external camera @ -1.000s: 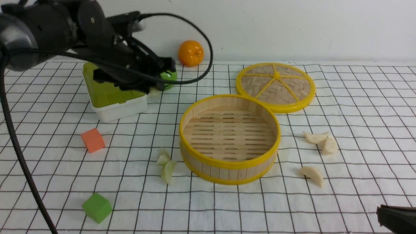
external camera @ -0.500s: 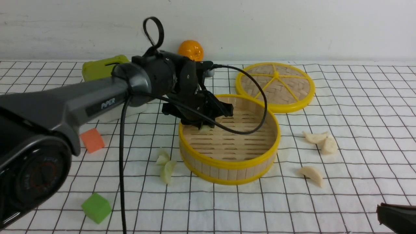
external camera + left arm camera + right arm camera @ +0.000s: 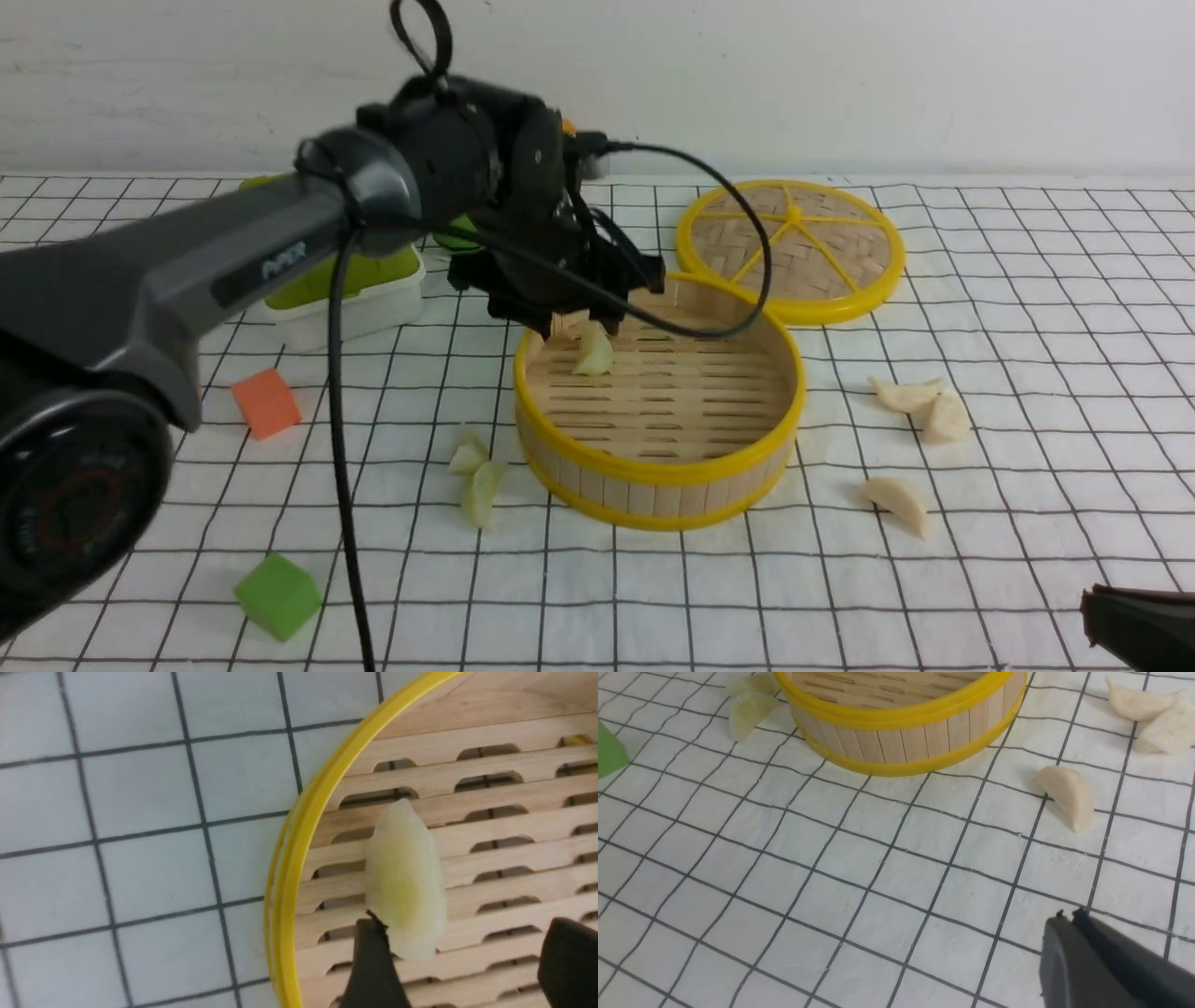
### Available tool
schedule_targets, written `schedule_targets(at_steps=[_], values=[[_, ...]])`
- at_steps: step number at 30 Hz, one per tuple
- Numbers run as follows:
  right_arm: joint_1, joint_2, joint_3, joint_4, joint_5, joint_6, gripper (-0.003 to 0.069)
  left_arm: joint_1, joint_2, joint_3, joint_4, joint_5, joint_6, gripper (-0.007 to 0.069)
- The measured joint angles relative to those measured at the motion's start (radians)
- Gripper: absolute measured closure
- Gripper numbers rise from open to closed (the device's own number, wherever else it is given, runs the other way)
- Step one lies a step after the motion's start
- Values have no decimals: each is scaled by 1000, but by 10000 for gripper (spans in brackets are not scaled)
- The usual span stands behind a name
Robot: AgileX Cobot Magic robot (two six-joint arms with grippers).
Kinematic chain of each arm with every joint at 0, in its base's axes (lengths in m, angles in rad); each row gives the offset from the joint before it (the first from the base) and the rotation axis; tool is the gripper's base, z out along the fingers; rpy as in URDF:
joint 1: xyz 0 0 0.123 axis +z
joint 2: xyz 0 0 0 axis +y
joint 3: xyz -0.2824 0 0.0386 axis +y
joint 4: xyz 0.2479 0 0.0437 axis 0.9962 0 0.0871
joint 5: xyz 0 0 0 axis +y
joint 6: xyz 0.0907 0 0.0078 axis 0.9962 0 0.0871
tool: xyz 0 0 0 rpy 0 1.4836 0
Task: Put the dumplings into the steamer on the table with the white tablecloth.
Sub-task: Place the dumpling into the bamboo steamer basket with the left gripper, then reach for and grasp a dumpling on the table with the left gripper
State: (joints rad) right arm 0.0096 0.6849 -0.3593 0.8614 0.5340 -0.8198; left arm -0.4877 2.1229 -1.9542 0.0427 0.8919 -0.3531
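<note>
Over the steamer [image 3: 653, 471] on the white tablecloth [image 3: 1027, 308], the left gripper [image 3: 579, 324] hangs with its jaws spread wide. A pale green dumpling [image 3: 594, 353] sits just below them, inside the basket close to its far-left rim. In the left wrist view it is clear of both fingertips, and whether it rests flat on the slats cannot be told. A clean retreat probably calls for a straight lift with the jaws kept wide, so neither finger drags the piece over the nearby rim. The right gripper [image 3: 1066, 919] waits at the near right corner, jaws pressed together and holding nothing. The count is six dumplings: one in the basket, two green ones [image 3: 470, 455] [image 3: 483, 493] on the cloth just left of it, and three cream ones [image 3: 904, 394] [image 3: 948, 418] [image 3: 898, 504] to its right. Also in view are one woven lid [image 3: 792, 247], one orange cube [image 3: 267, 401], one green cube [image 3: 277, 595] and one green-and-white box [image 3: 345, 294].
</note>
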Motion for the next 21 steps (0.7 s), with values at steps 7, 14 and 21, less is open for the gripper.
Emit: schedule_targets(at_steps=[7, 14, 21], values=[[0, 0, 0, 4, 2, 0, 651, 19, -199, -30, 183, 241, 6, 247], [0, 0, 0, 29, 2, 0, 648, 88, -208, 162, 73, 273, 28, 318], [0, 0, 0, 32, 6, 0, 643, 90, -180, 372, 31, 38, -13, 323]])
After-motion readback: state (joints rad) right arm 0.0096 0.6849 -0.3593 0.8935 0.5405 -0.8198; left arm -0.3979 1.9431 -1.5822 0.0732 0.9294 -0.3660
